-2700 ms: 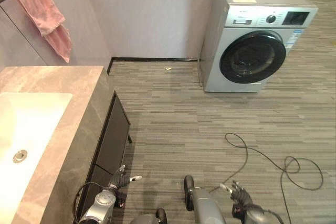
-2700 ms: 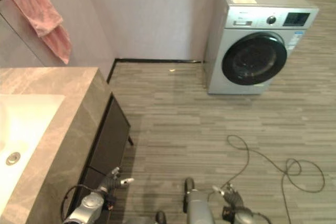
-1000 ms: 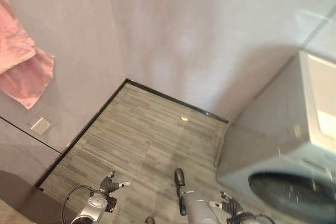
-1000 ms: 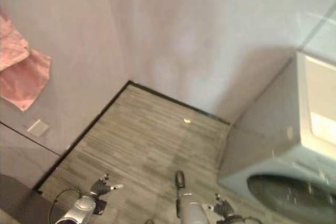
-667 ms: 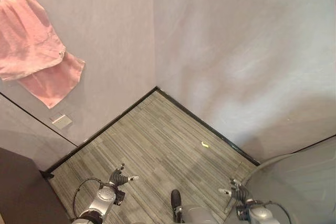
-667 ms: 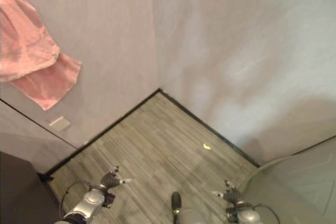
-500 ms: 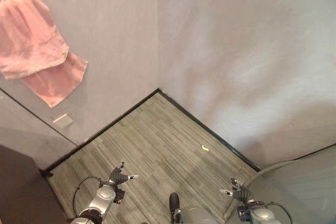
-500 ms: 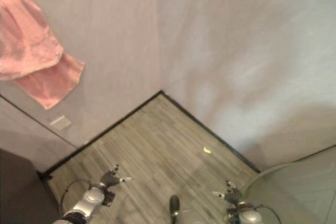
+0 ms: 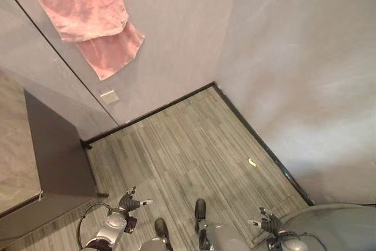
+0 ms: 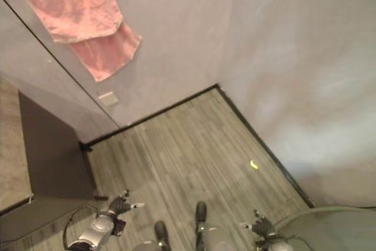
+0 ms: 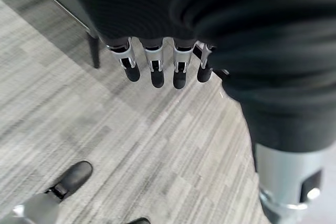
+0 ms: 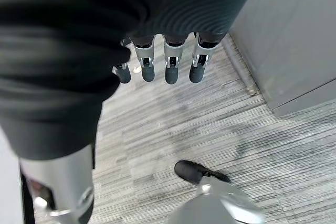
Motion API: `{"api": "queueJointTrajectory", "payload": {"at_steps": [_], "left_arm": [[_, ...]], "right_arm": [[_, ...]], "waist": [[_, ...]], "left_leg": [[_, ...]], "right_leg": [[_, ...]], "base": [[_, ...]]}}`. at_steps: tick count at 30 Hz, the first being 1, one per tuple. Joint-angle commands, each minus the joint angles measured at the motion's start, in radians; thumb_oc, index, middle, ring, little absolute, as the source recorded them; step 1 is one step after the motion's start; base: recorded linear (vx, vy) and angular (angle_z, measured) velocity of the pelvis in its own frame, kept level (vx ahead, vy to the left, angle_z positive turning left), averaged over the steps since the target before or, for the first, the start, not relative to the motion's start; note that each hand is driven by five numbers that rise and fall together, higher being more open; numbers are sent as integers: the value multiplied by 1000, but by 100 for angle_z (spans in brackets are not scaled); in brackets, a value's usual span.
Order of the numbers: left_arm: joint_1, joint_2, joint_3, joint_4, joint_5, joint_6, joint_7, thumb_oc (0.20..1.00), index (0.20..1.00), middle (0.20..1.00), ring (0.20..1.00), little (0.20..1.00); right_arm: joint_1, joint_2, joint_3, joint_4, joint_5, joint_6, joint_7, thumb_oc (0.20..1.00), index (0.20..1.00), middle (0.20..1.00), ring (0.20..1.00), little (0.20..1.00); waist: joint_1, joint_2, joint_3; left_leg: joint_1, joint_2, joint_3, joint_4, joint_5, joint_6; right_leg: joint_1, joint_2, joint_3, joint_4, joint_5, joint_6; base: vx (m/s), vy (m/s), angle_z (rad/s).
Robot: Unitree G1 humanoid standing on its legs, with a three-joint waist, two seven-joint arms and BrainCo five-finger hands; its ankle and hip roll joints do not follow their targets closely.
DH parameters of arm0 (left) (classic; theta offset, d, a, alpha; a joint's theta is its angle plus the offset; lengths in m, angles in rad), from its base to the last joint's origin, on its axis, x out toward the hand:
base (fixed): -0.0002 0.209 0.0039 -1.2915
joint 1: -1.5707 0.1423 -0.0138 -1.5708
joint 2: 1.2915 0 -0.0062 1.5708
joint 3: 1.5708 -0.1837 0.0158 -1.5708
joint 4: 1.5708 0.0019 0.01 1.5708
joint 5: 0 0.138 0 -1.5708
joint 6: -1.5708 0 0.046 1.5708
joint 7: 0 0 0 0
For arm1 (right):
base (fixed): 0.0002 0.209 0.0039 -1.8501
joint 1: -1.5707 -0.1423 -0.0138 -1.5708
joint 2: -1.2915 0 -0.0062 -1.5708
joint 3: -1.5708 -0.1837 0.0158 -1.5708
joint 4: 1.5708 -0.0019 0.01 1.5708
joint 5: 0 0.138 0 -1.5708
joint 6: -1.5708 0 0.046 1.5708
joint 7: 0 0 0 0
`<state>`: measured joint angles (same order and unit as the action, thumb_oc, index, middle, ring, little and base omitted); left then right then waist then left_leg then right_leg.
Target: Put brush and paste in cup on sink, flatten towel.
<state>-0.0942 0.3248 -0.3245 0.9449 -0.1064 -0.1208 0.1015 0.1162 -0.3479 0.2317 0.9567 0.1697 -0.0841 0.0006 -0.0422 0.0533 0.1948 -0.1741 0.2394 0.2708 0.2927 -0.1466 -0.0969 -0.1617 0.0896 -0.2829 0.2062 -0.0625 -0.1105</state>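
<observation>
A pink towel (image 9: pixel 88 19) hangs bunched and folded over a rail high on the wall at the upper left, also seen as the pink towel (image 10: pixel 79 19). My left hand (image 9: pixel 130 203) hangs low over the floor at the bottom left, fingers (image 11: pixel 152 72) straight and holding nothing. At the bottom right my right hand (image 9: pixel 269 226) also hangs low, its fingers (image 12: pixel 169 69) straight and empty.
The dark sink cabinet (image 9: pixel 56 157) with its stone top (image 9: pixel 14 145) stands at the left. A washing machine's grey corner (image 9: pixel 341 230) fills the bottom right. A small yellow scrap (image 9: pixel 252 162) lies on the striped wood floor by the wall. A socket plate (image 9: pixel 107 96) sits low on the wall.
The camera has swung left: the towel now sits higher and nearer the middle, and the sink cabinet is still in view. Both hands hang as before.
</observation>
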Motion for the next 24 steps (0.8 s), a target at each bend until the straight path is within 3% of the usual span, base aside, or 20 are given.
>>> {"api": "queueJointTrajectory", "payload": {"at_steps": [1,6,8,9,11,12,13,14,15,16,20,24], "left_arm": [[-8,78,31,-107,38,-27,11,1000,1000,1000,1000,1000],[-18,137,26,-211,66,-36,12,1000,1000,1000,1000,1000],[-23,154,29,-231,68,-38,16,1000,1000,1000,1000,1000],[-13,164,37,-258,69,-39,11,1000,1000,1000,1000,1000],[-12,167,38,-258,70,-39,10,1000,1000,1000,1000,1000],[-5,168,45,-263,72,-38,13,1000,1000,1000,1000,1000],[5,166,48,-274,72,-37,8,1000,1000,1000,1000,1000],[14,159,48,-266,60,-38,-4,1000,1000,1000,1000,1000],[13,160,47,-259,60,-38,-7,1000,1000,1000,1000,1000],[17,153,43,-253,68,-37,-6,1000,1000,1000,1000,1000],[24,158,26,-258,94,-35,-6,1000,1000,1000,1000,1000],[21,156,13,-271,110,-34,-12,1000,1000,1000,1000,1000]], "right_arm": [[-35,-52,33,-133,-47,-15,-4,1000,1000,1000,1000,1000],[-37,-21,29,-207,-44,-13,9,1000,1000,1000,1000,1000],[-60,-14,61,-224,-59,-10,15,1000,1000,1000,1000,1000],[-59,-6,76,-239,-63,-13,23,1000,1000,1000,1000,1000],[-64,-5,82,-247,-65,-9,25,1000,1000,1000,1000,1000],[-70,0,90,-251,-66,-10,26,1000,1000,1000,1000,1000],[-68,2,93,-251,-64,-8,30,1000,1000,1000,1000,1000],[-59,-2,97,-250,-60,-9,38,1000,1000,1000,1000,1000],[-54,-5,97,-254,-61,-12,39,1000,1000,1000,1000,1000],[-49,-5,97,-253,-62,-11,39,1000,1000,1000,1000,1000],[-25,-21,69,-278,-47,-21,36,1000,1000,1000,1000,1000],[-26,-30,51,-259,-43,-24,21,1000,1000,1000,1000,1000]], "waist": [[23,-68,-81],[27,-92,-111],[34,-98,-107],[35,-101,-105],[37,-94,-101],[41,-93,-98],[35,-92,-98],[16,-93,-103],[9,-91,-105],[6,-90,-106],[-21,-77,-96],[-65,-72,-54]], "left_leg": [[-123,-117,-81,-302,332,0],[-159,-207,-60,-147,225,56],[-153,-227,-52,-128,190,73],[-122,-258,-69,-139,170,92],[-103,-264,-72,-149,163,98],[-85,-267,-62,-158,155,103],[-70,-275,-74,-170,153,105],[-44,-301,-108,-186,149,115],[-30,-306,-118,-200,151,120],[-17,-312,-122,-215,152,122],[69,-304,-146,-287,162,105],[151,-311,-193,-294,138,95]], "right_leg": [[235,-252,184,-153,-24,273],[208,-358,216,-65,55,281],[177,-380,209,-25,132,282],[178,-385,229,30,199,278],[147,-385,223,69,222,273],[134,-394,185,78,238,272],[137,-372,200,79,232,273],[142,-284,290,76,203,269],[121,-247,320,101,197,257],[99,-225,317,110,192,258],[5,-128,230,60,63,248],[-91,-109,233,5,103,256]], "base": [[291,331,3],[255,328,-23],[190,309,-49],[265,346,-32],[171,222,5],[124,145,11],[292,244,-7],[299,211,-7],[299,234,33],[204,184,71],[207,120,26],[240,57,44]]}}
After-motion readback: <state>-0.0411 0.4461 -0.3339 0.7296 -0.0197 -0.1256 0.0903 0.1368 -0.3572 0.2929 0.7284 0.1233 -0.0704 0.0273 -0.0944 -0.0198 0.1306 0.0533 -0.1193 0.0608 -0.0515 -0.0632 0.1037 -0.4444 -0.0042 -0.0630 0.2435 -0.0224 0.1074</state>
